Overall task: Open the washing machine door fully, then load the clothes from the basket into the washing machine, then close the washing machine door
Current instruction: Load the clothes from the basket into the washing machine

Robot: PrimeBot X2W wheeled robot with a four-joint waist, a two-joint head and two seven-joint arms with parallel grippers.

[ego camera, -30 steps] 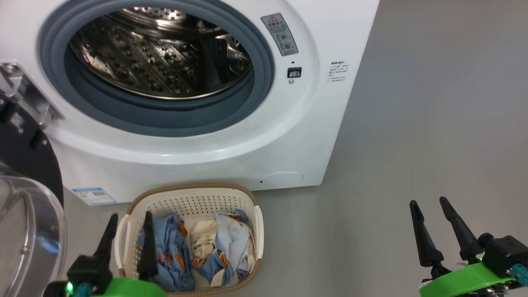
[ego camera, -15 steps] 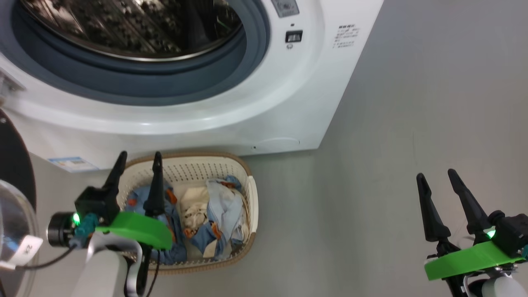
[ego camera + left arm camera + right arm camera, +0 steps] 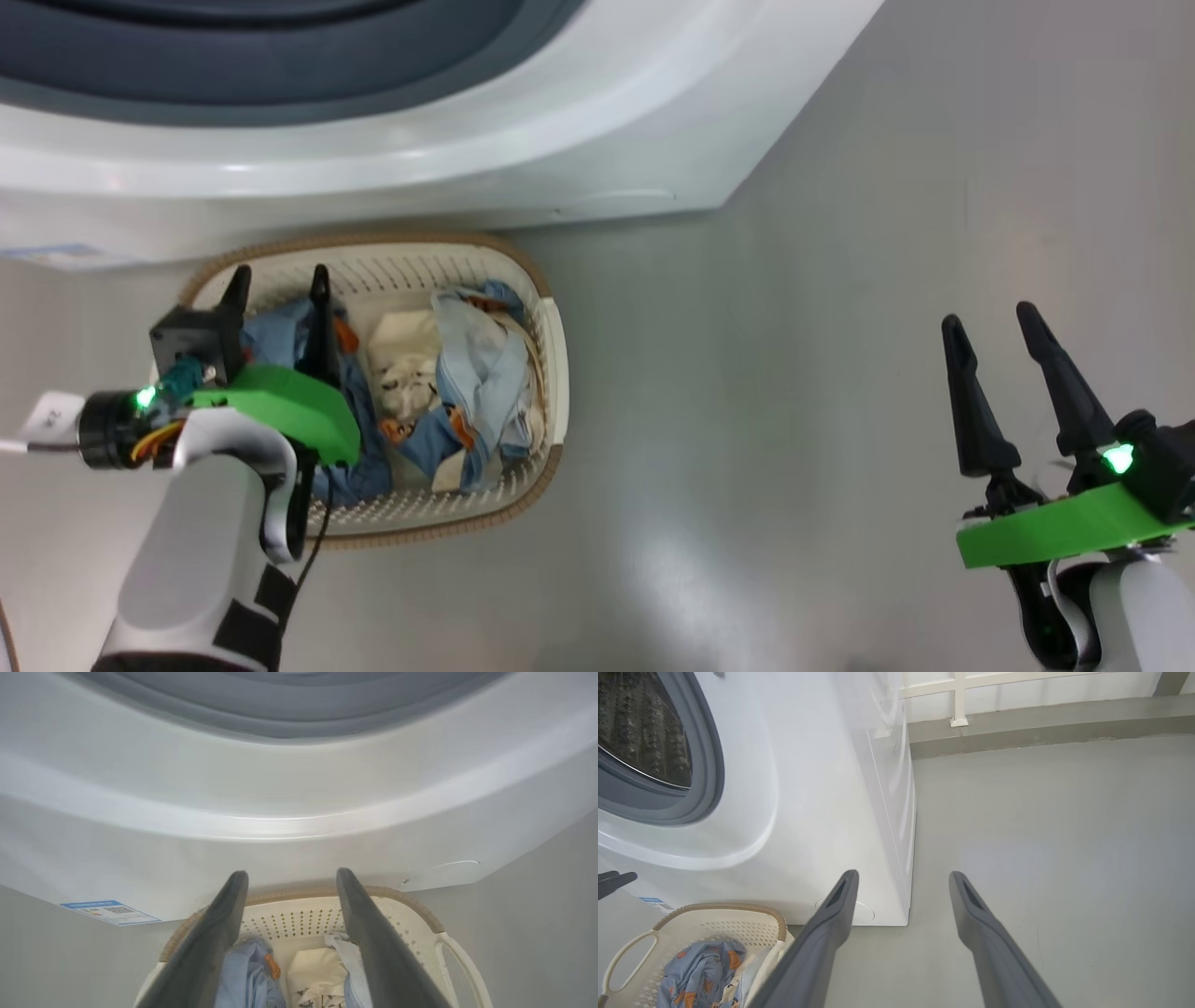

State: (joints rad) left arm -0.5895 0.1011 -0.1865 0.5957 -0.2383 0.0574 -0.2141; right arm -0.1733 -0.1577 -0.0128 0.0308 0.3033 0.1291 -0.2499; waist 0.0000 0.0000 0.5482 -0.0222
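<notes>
The washing machine (image 3: 523,131) stands with its grey gasket opening showing; its steel drum (image 3: 644,728) appears in the right wrist view. The washing machine door is out of view. Right in front stands the basket (image 3: 556,355), holding the clothes (image 3: 476,373): blue with orange print, pale blue and cream. My left gripper (image 3: 278,275) is open over the basket's left part, fingers above the blue garment (image 3: 247,970), nothing between them. My right gripper (image 3: 988,317) is open over bare floor, well to the right of the basket.
Grey floor (image 3: 794,420) spreads to the right of the machine and basket. A blue label sticker (image 3: 110,911) and a round filter cover (image 3: 455,863) sit low on the machine's front. A low wall ledge (image 3: 1041,723) runs behind in the right wrist view.
The head camera has tilted down, so the drum has slid out of the top. My left arm has reached forward over the basket's left side. Both grippers have stayed open.
</notes>
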